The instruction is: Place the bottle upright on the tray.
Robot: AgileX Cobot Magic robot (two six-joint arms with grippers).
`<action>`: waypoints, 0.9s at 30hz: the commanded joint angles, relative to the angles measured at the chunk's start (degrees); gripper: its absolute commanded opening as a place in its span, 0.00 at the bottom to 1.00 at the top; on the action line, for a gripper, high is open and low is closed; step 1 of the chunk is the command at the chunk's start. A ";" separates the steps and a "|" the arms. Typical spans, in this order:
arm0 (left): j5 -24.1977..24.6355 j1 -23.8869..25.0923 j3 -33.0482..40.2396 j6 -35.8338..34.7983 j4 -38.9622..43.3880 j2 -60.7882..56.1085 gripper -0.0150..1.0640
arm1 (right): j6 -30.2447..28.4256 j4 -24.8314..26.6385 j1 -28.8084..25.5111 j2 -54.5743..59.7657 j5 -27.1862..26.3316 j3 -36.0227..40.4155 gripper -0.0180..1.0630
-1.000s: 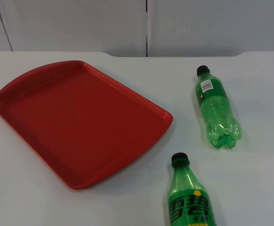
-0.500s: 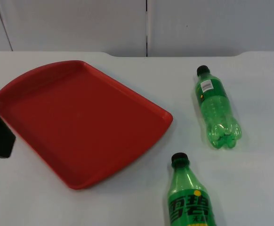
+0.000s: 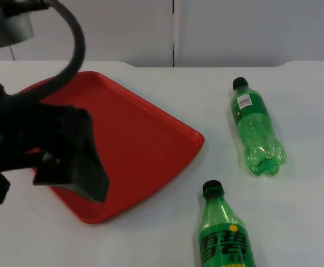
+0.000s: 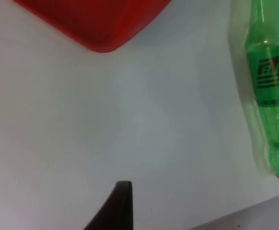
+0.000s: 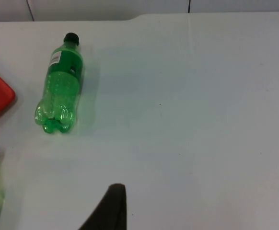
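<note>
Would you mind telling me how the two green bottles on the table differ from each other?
The far bottle shows a small white label near its neck; the near bottle shows a green label with large black characters. The far bottle lies beside the red tray's right corner, and the near bottle lies closer to the camera, cut off by the picture's edge. Both are green, black-capped and lying down with caps toward the wall.

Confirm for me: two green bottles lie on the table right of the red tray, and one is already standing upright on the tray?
Not quite. Nothing stands on the red tray. Both green bottles, the far one and the near one, lie on their sides on the white table to its right, as the top view shows.
</note>
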 commanded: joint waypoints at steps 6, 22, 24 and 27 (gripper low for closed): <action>-6.19 -6.39 -0.29 -7.41 3.38 5.19 0.95 | 0.10 0.14 0.17 -0.25 0.08 0.10 0.99; -2.98 -17.47 -11.39 -26.74 17.61 16.66 0.95 | 0.10 0.02 0.17 -0.25 0.08 0.10 0.99; -0.62 -18.56 -13.77 -29.19 19.84 19.27 0.95 | 0.10 0.02 0.17 -0.25 0.08 0.10 0.99; 0.39 -20.00 -16.19 -32.56 20.86 23.47 0.95 | 0.10 0.02 0.17 -0.25 0.08 0.10 0.99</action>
